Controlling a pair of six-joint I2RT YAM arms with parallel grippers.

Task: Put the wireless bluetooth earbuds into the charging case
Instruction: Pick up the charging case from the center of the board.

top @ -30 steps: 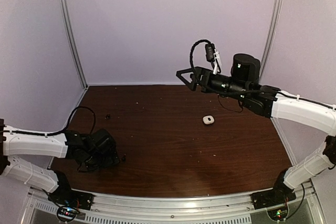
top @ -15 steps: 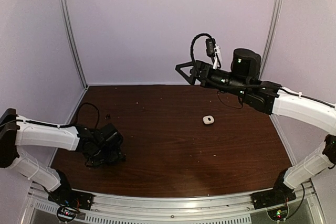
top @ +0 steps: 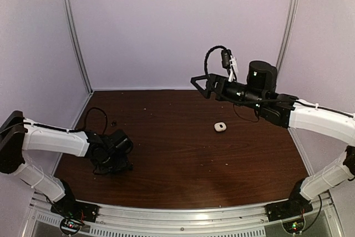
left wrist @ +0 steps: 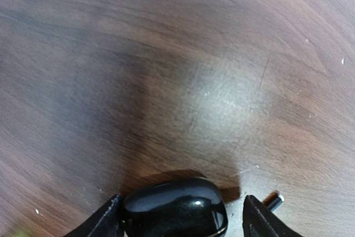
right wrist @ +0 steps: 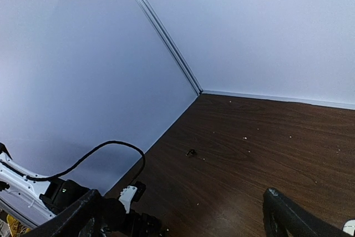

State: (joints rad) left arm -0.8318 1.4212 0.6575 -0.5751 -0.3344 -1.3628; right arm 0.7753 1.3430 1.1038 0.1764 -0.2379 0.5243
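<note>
At near left, left end effector (top: 126, 165) narrower now, astride black case (left wrist: 175, 209), ungripped, right end effector (top: 198, 86) agape

Showed a dark brown wood-grain tabletop (top: 183, 159), glossy, with a soft patch of glare. Was dotted with tiny pale specks (right wrist: 244, 137), mostly toward the far edge. Was enclosed by plain lilac walls (top: 177, 26) joined at two silvery corner posts (top: 75, 31). Ended at a ridged aluminium rail (top: 183, 213) along the near edge.
</note>
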